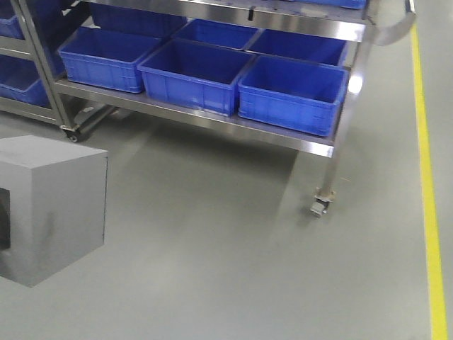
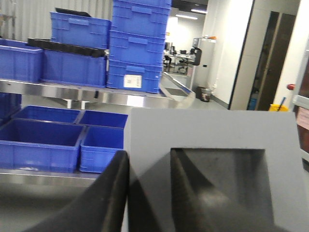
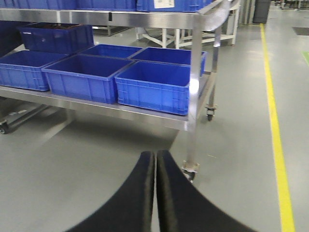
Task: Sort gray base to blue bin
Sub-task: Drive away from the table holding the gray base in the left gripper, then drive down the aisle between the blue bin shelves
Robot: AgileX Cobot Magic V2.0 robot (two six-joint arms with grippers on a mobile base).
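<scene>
Left claw (image 2: pixel 148 155) pinching gray base (image 2: pixel 212 130) wall, right claw (image 3: pixel 155 154) pressed together, white crate label (image 2: pixel 133 80) illegible

Colour findings
Matte gray base (image 1: pixel 53 202); bright blue bins (image 1: pixel 287 106); silver steel shelf (image 1: pixel 212 120); gray floor (image 1: pixel 212 248) with yellow line (image 1: pixel 426 177).

Open floor (image 1: pixel 212 269) before the rack (image 1: pixel 212 119).
Blue bins (image 1: pixel 294 95) stand open-topped; the upper shelf (image 1: pixel 283 20) hangs over them, a corner post (image 1: pixel 352 106) alongside.
</scene>
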